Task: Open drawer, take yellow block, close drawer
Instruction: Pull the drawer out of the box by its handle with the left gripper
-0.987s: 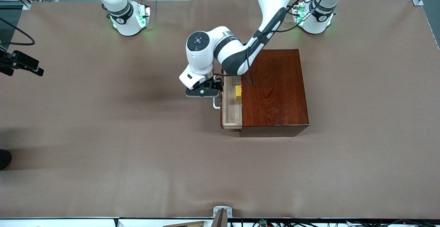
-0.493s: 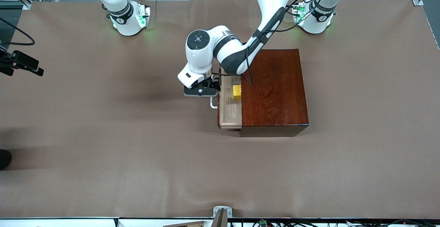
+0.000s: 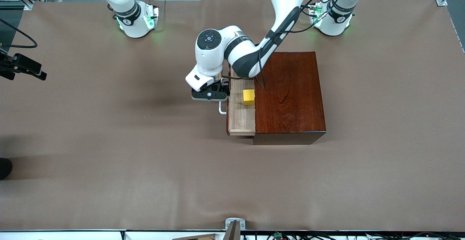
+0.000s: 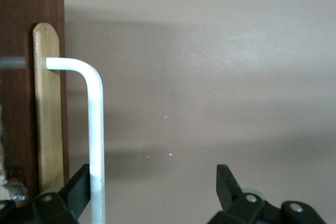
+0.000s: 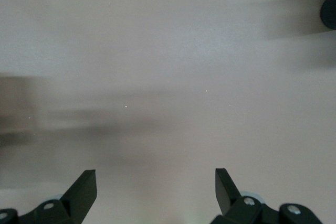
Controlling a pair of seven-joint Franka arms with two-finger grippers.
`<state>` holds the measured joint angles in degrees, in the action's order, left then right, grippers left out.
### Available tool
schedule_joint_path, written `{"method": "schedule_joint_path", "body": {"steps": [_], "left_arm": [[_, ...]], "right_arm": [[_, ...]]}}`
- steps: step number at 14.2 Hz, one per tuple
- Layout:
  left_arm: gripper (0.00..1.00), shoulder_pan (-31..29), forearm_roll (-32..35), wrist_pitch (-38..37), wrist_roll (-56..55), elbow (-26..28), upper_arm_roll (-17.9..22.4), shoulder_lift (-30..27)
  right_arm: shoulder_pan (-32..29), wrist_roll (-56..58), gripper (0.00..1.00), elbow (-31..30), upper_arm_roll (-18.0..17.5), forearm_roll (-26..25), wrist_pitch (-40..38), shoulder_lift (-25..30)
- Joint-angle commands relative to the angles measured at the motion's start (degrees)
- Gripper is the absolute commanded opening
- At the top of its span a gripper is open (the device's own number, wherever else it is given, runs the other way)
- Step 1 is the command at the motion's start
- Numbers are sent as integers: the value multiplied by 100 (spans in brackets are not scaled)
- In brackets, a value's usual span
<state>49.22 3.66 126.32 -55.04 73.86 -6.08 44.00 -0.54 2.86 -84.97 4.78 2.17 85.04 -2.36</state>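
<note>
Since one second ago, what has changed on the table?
The left gripper, hooked on the white handle with jaws open, pulled the drawer further out toward the right arm's end, uncovering more of the yellow block. The wooden box stayed put; the right gripper waits, jaws open.

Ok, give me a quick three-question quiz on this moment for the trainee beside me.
1. Fill in: the right tool, over bare table, has its fingers ____.
2. True or false: the block lies on top of the box.
3. Which tool is at the handle: A) right, B) left?

Key: 1 open. 2 false, it lies in the partly open drawer. 3 B, the left tool, with its fingers open too.
</note>
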Motion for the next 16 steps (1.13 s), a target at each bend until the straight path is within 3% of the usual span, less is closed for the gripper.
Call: {"method": "schedule_joint_path", "body": {"steps": [1, 9, 16], "left_arm": [[100, 360, -673, 938, -525, -188, -218, 144], [100, 413, -963, 1588, -692, -197, -279, 161], [100, 378, -963, 1335, -868, -205, -297, 21]], "right_arm": [[-104, -40, 100, 95, -82, 46, -31, -63], [-113, -48, 100, 95, -82, 81, -14, -63], [-113, -48, 100, 95, -82, 81, -14, -63]]}}
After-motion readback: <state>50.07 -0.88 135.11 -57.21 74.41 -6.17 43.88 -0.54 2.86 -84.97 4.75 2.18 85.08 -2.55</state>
